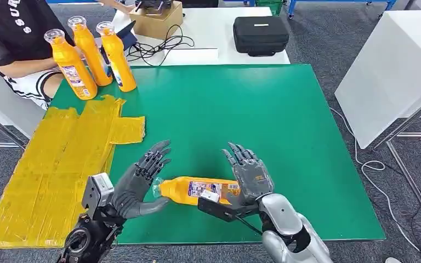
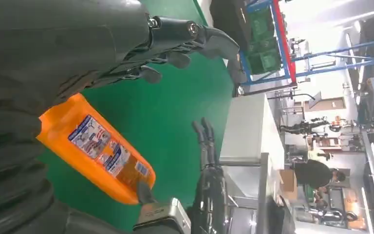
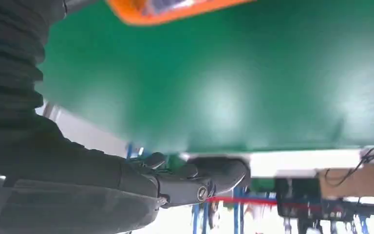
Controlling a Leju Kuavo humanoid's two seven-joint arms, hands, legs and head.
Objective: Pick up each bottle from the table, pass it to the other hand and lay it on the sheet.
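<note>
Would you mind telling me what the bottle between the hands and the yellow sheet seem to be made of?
Bottle: likely glossy orange plastic with a clear cap and a printed paper or film label.
Yellow sheet: looks like thin plastic film or tape strips, shiny and wrinkled, with visible seams; the exact material is uncertain.

Orange bottle (image 1: 197,191) with printed label, lying on its side at six o'clock, cap pointing nine. Three more bottles (image 1: 92,57) upright at eleven o'clock. Yellow sheet (image 1: 60,159) spread flat at nine.
</note>
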